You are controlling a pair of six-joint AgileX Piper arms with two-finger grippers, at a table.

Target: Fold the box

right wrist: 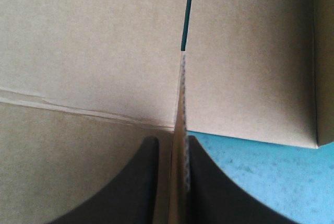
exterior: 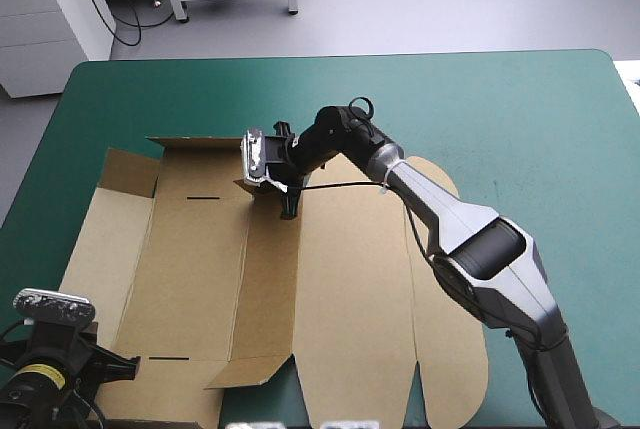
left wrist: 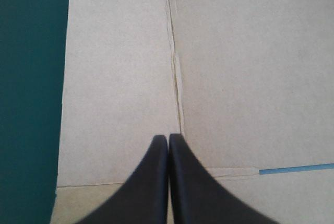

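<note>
Brown box [exterior: 350,279] lies mostly flat across the teal-green worktop [exterior: 500,119], one long panel raised. At its far side the right tool [right wrist: 172,141] stands slightly open around an upright flap of the box. The left tool [left wrist: 168,137], fingers pressed together and holding nothing, hangs over the near-left part.

**Brown board on teal-green**

We see the box [exterior: 340,289] in one plain brown, its creases a shade paler. A short slot [exterior: 204,195] on its far left part shows as a dark dash. The cover [exterior: 520,119] of the table is an even teal-green. The fingers of the left gripper [left wrist: 168,139] and the right gripper [right wrist: 172,140] are black. Between the right pair we find the board's cut edge [right wrist: 181,104], pale with a fine dotted pattern. The right arm [exterior: 445,204] is grey with a black panel. The left arm [exterior: 45,374] is black with a yellow band.
</note>
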